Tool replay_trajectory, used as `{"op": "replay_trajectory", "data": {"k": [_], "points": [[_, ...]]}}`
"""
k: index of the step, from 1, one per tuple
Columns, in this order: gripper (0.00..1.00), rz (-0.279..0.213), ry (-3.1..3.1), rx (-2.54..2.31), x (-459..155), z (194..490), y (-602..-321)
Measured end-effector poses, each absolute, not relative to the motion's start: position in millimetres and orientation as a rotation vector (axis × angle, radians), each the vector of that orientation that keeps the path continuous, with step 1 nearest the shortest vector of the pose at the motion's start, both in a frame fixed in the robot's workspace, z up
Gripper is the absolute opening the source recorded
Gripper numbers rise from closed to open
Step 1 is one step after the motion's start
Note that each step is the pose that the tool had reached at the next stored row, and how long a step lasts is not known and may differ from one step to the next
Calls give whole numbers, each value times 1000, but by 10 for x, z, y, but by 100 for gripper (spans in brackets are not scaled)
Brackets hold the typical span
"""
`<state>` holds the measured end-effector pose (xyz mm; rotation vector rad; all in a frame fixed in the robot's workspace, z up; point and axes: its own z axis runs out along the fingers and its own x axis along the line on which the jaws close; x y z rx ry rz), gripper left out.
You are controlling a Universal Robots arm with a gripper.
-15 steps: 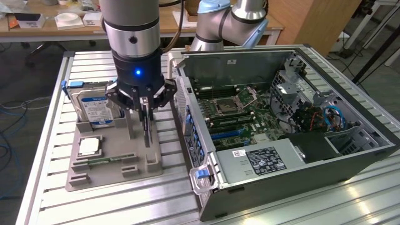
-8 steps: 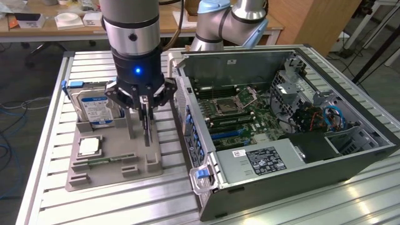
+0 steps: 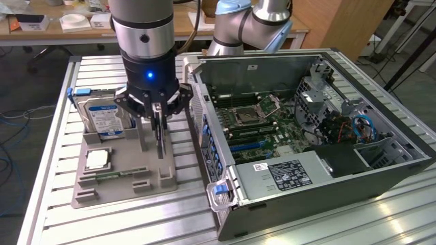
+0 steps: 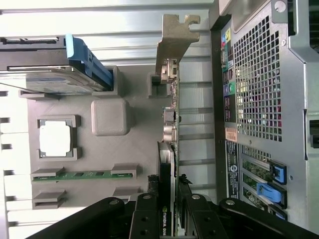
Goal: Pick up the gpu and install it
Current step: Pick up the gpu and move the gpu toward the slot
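Hand (image 3: 158, 112) seemingly tight on upright gpu (image 3: 161, 140) (at tray (image 3: 122, 193))

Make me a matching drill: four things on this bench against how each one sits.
1 gpu
2 hard drive
3 memory stick
4 case

A on edge in a tray slot
B side open, motherboard showing
C on edge in the gripper
D upright, blue-white label

Pairs: 1-C, 2-D, 3-A, 4-B
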<state>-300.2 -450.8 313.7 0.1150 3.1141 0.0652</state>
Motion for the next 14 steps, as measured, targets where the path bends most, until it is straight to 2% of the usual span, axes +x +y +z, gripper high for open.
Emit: {"op": "replay_trajectory", "data": {"k": [14], "points": [[26,65,3114,115,-3002,3172,-4508]]}}
